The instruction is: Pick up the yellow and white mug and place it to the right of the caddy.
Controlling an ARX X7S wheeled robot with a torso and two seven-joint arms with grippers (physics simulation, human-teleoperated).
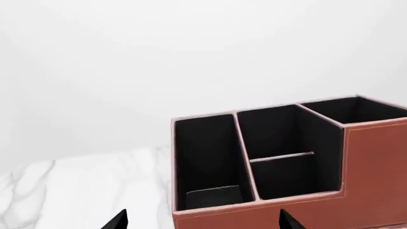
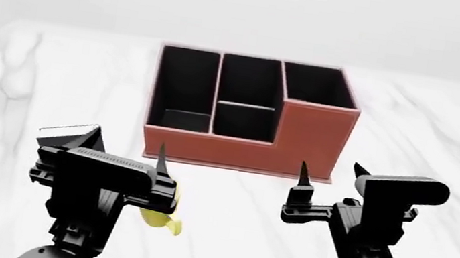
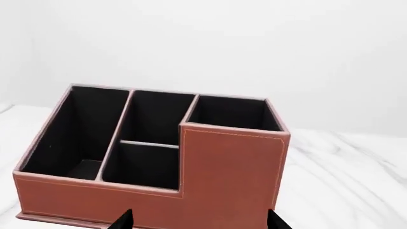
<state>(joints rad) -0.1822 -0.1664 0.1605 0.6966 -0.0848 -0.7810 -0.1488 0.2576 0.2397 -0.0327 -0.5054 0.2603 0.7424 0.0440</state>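
Note:
The reddish-brown caddy (image 2: 301,139) with black-lined compartments stands in the middle of the marble table, its taller section at the right. It also fills the left wrist view (image 1: 375,167) and the right wrist view (image 3: 229,171). Only a yellow sliver of the mug (image 2: 165,220) shows, near the table's front edge, mostly hidden behind my left arm. My left gripper (image 2: 129,154) is open and empty, in front of the caddy's left end and above the mug. My right gripper (image 2: 331,170) is open and empty, just in front of the caddy's right corner.
A small black upright book (image 2: 67,134) with a white top stands to the left of my left gripper. White marble table (image 2: 428,130) stretches on both sides of the caddy. A plain white wall lies behind.

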